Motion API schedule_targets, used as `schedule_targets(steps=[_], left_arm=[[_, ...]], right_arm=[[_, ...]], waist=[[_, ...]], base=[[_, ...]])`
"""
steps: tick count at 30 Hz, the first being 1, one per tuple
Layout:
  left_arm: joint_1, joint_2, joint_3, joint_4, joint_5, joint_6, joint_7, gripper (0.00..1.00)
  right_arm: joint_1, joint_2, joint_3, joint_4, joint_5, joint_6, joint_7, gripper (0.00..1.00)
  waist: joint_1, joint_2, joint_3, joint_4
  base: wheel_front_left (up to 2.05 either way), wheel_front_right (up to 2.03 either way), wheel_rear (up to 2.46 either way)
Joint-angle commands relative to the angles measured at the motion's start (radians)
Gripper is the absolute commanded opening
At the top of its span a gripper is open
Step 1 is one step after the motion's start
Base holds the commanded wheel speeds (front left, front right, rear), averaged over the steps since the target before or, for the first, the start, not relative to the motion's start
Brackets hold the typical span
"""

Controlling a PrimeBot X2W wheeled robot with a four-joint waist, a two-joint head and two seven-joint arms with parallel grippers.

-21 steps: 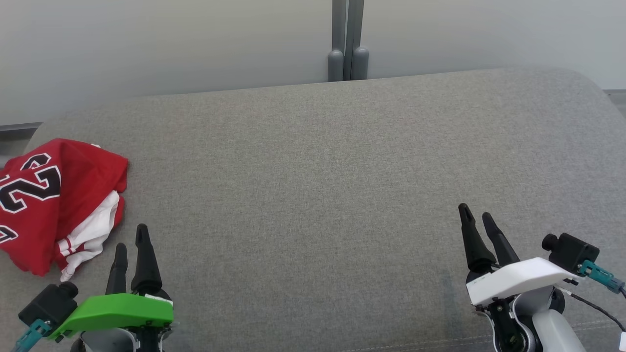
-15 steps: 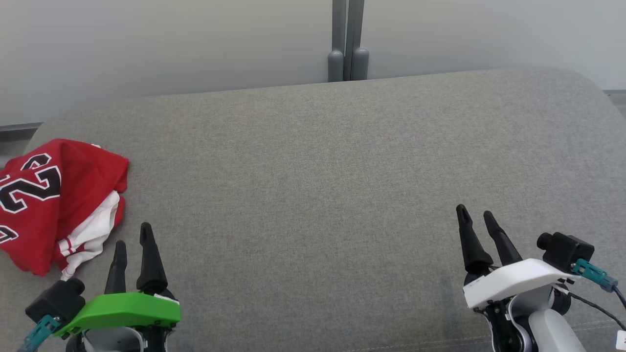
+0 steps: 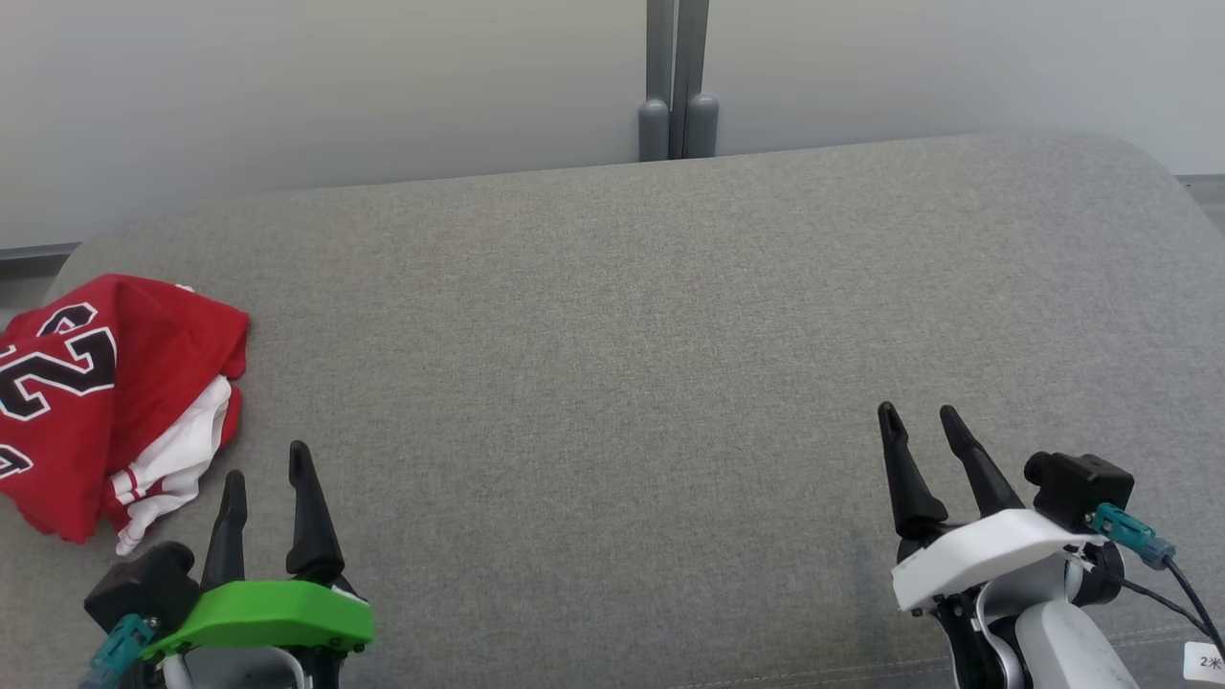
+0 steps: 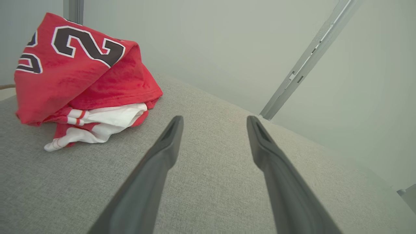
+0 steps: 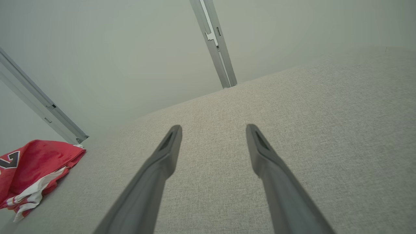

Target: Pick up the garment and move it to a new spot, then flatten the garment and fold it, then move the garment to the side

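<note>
The garment [image 3: 105, 392] is a red jersey with black numbers and white striped trim, bunched in a heap at the far left of the grey cushion [image 3: 622, 364]. In the left wrist view the garment [image 4: 81, 81] lies up and to the left of my fingers, apart from them. My left gripper [image 3: 266, 461] hovers open just right of the heap, nothing between its fingers. My right gripper [image 3: 921, 413] stands open at the lower right, far from the garment. The right wrist view shows the garment [image 5: 35, 169] at the lower left edge.
A pale wall runs behind the cushion, with a grey upright post [image 3: 678, 86] at its middle. The cushion's back edge curves down at the left and right corners. Cables and a small tag [image 3: 1204, 660] hang by my right wrist.
Both grippers have drifted slightly: the left one to the right and a little lower in view, the right one to the left. The garment has not moved.
</note>
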Motion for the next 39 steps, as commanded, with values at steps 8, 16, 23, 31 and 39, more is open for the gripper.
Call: schedule_targets(steps=[8,16,23,31,39], left_arm=[[-0.005,0.01,-0.014,-0.001,0.132,0.019,-0.028,1.0],[-0.004,0.011,-0.021,0.001,0.204,0.03,-0.045,1.0],[0.001,0.011,-0.026,-0.005,0.269,0.039,-0.059,1.0],[0.003,0.012,-0.029,-0.008,0.336,0.051,-0.076,1.0],[0.008,0.012,-0.031,-0.012,0.403,0.063,-0.09,1.0]], right_arm=[[-0.023,-0.006,0.005,0.005,-0.124,0.0,-0.032,1.0],[-0.025,-0.007,0.013,0.013,-0.197,0.001,-0.049,1.0],[-0.024,-0.008,0.009,0.02,-0.264,0.0,-0.065,1.0],[-0.033,-0.008,0.0,0.035,-0.331,0.0,-0.082,1.0],[-0.037,-0.009,-0.003,0.045,-0.401,0.001,-0.093,1.0]], waist=[[0.0,-0.0001,-0.003,0.002],[0.0,-0.0001,-0.005,0.002],[0.0,-0.0001,-0.006,0.001],[0.0,-0.0001,-0.006,-0.002],[0.0,-0.0001,-0.007,-0.006]], base=[[0.0,0.0,0.0],[0.0,0.0,0.0],[0.0,0.0,0.0],[0.0,0.0,0.0],[0.0,0.0,0.0]])
